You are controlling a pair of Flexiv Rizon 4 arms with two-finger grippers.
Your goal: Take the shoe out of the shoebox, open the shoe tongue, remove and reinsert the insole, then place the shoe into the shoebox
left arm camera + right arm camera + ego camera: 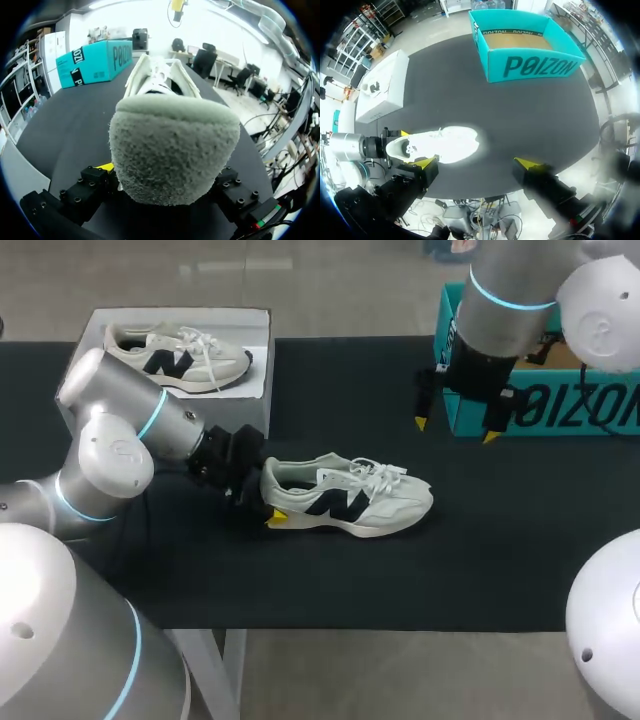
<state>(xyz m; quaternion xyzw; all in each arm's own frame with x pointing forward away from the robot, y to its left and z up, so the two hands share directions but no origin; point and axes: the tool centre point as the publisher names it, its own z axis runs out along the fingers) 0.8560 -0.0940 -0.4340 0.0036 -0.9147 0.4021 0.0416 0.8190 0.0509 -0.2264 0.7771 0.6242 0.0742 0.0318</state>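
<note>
Shoe (345, 498) lies heel-first in our left pincer (268, 494), which pinches the heel, its long axis running sideways. Our right pincer (455, 430), spread, hangs well apart.

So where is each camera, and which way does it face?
Head: above, behind, looking down on the table; left arm, right arm show.
Left wrist: on that arm, facing the shoe gripped by the left end effector.
Right wrist: on that arm, looking down past the open right end effector.
All share the shoe; head and right wrist, the teal box.
</note>
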